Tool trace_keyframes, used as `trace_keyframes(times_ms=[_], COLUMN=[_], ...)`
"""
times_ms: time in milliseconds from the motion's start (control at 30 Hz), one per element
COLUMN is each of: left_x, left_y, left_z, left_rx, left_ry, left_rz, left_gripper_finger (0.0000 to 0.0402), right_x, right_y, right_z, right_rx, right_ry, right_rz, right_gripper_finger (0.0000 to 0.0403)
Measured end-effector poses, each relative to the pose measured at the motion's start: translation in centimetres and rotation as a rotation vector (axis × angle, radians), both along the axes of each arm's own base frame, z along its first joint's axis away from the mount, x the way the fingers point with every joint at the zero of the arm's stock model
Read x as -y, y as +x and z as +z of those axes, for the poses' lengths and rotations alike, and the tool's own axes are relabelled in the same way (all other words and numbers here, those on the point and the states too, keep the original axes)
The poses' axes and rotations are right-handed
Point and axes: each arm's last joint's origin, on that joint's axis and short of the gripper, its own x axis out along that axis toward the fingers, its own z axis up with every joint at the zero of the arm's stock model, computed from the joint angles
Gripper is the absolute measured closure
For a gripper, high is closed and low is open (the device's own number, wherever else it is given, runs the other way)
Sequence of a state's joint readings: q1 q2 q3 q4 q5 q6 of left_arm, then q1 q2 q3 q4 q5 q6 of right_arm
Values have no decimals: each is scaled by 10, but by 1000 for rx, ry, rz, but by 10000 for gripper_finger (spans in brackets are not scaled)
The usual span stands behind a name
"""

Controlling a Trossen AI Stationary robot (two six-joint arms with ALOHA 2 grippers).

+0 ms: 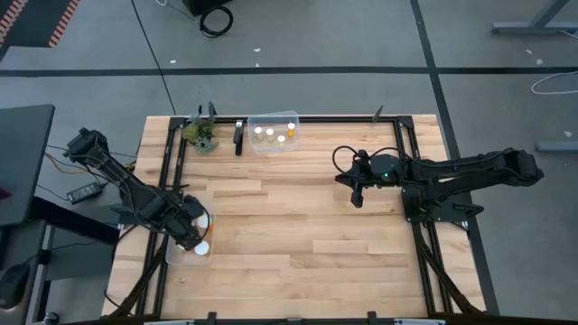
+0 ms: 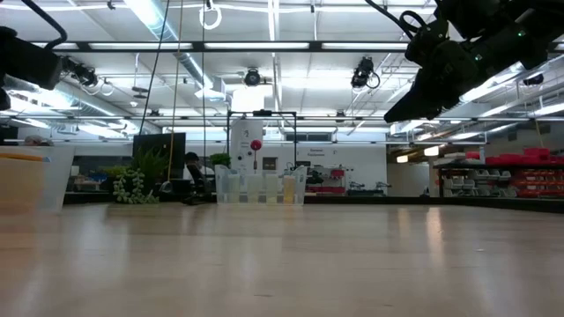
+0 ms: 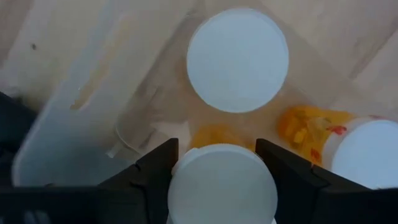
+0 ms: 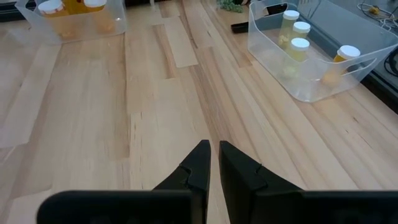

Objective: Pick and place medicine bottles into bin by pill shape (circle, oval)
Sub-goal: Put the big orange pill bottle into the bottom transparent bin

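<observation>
My left gripper (image 1: 194,233) points down into a clear bin (image 1: 172,255) at the table's left, part open around a medicine bottle with a white cap (image 3: 221,183) and an amber body (image 3: 214,134). Two more white-capped bottles (image 3: 237,59) (image 3: 370,152) stand in that bin beside it. A second clear bin (image 1: 254,144) at the far middle holds several bottles (image 1: 269,133). My right gripper (image 1: 357,199) hangs shut above the bare wood right of centre, its fingers (image 4: 214,155) holding nothing. My left gripper has the bottle between its two fingers (image 3: 158,171), which stand on opposite sides of the white cap's rim (image 3: 177,180). The fingers come from above, pointing down. The bottle is upright inside the bin; whether its bottom rests on the bin's floor is hidden by the cap.
A small green plant (image 1: 200,135) and a black object (image 1: 238,137) sit at the far edge left of the far bin. Black rails (image 1: 411,190) run along the table's sides. Bare wood lies between the two bins and in front of my right gripper.
</observation>
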State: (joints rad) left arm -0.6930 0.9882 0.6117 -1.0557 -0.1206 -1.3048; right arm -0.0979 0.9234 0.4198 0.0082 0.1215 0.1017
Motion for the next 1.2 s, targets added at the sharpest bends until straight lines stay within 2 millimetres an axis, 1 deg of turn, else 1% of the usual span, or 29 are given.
trace_keyframes(times_ms=[100,333,533,633,733,933,1200], left_x=[1,2,3,2,0,-1,2], left_y=[0,1,1,0,0,0,4], left_z=[0,0,0,0,0,0,-8], left_rx=[-17,-18,-24,-38,-15,3,-48], left_ry=[-27,-50,-82,-58,-20,11,55], left_rz=[-1,7,6,10,32,53,40], left_gripper_finger=[185,192,185,189,193,185,187], right_x=[0,0,0,0,0,0,0], right_y=[0,0,0,0,0,0,0], right_z=[0,0,0,0,0,0,0], right_rx=[2,3,3,3,2,2,2], right_ry=[1,2,1,1,1,1,-1], right_rz=[2,3,3,3,3,3,4], right_gripper_finger=[362,362,362,362,362,362,362])
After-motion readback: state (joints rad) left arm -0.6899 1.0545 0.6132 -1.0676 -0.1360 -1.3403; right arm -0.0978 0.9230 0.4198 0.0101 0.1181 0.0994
